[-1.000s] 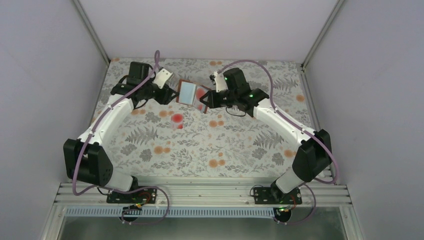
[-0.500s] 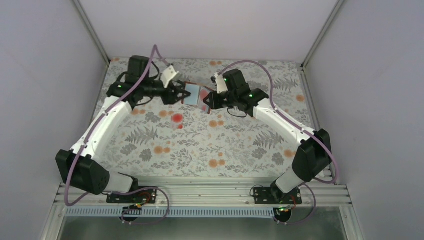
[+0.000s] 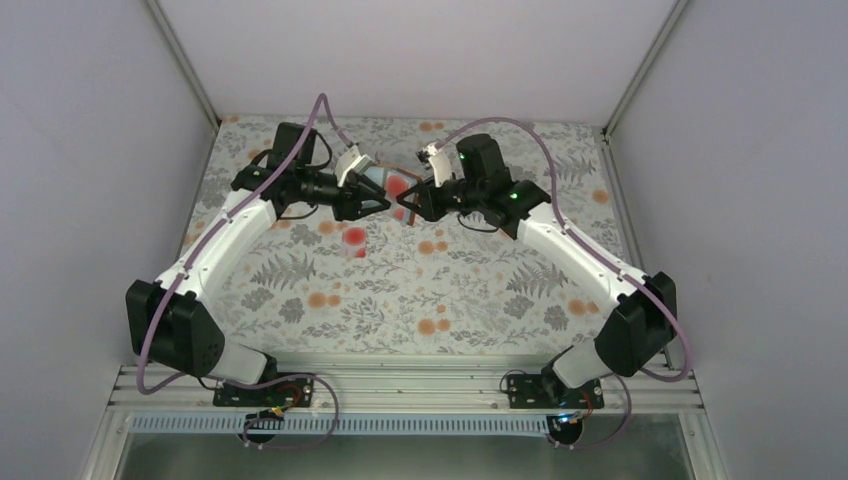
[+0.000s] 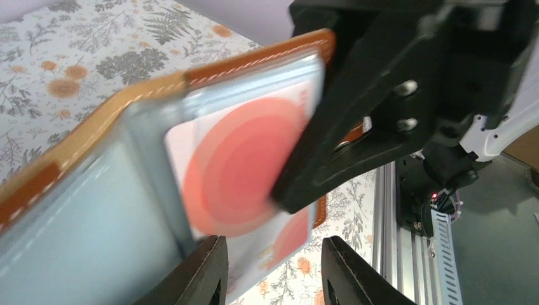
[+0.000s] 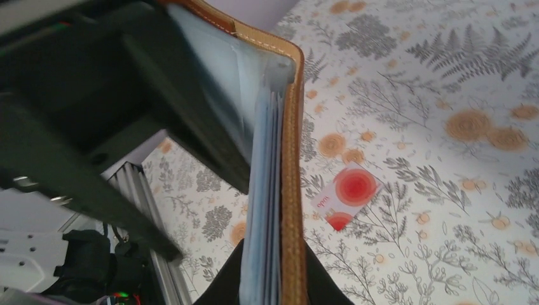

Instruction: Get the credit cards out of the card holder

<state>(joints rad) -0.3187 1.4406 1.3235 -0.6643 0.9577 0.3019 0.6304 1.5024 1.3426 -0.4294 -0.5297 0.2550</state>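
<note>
You have two cards in sight and one holder. The brown leather booklet-style card holder (image 3: 375, 178) with white stitching hangs in the air over the far middle of the floral-patterned tabletop (image 3: 450, 290), open, its grey-blue clear plastic sleeves fanned out. Your right hand (image 3: 410, 205) is clenched on it, the fingers pinching the leather cover and the sleeves together near one edge. The first card, a pale rectangular card with a big red disc (image 4: 241, 171), sits partly out of a sleeve, its edge sticking out toward the holder's middle fold. Its lower corner lies between the fingers of your left hand (image 4: 273, 273), which stand a little apart on either side of it. You cannot tell from these views whether they press on the card or only bracket it. The second card, a white rectangular card with red round blotches (image 3: 352, 240), lies flat and face up on the tabletop, below the two hands and apart from both.
</note>
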